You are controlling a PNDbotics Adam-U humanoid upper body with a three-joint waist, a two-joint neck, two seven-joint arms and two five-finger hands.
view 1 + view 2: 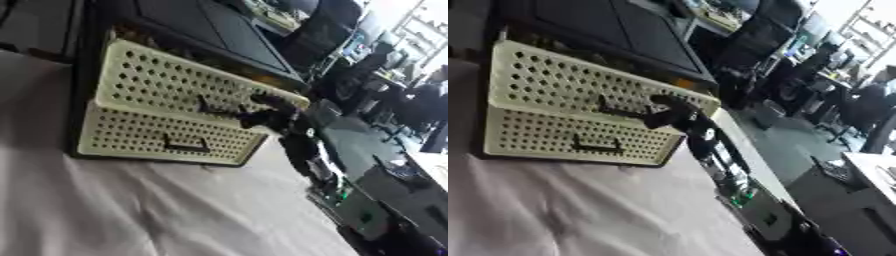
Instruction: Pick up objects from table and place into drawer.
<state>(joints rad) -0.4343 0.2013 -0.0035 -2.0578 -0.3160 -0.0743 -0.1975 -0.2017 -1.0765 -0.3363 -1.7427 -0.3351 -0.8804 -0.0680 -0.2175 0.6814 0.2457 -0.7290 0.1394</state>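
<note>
My right hand [674,114] reaches the black drawer unit with cream perforated fronts, fingers curled around the upper drawer's dark handle [214,109] to pull it open for loading. The lower drawer [149,135] sits closed beneath. No objects to load show beside the unit.

The drawer unit [166,107] is black, and both of its 2 pale cream-yellow drawer fronts carry a regular pattern of small dark round holes. The upper handle [619,111] and the lower handle [185,146] are black. The robot hand [671,114] at the upper drawer is black, and its arm [728,172] is black with silver patches. The cloth over the counter [131,210] is plain light grey-white, creased, without any pattern.
</note>
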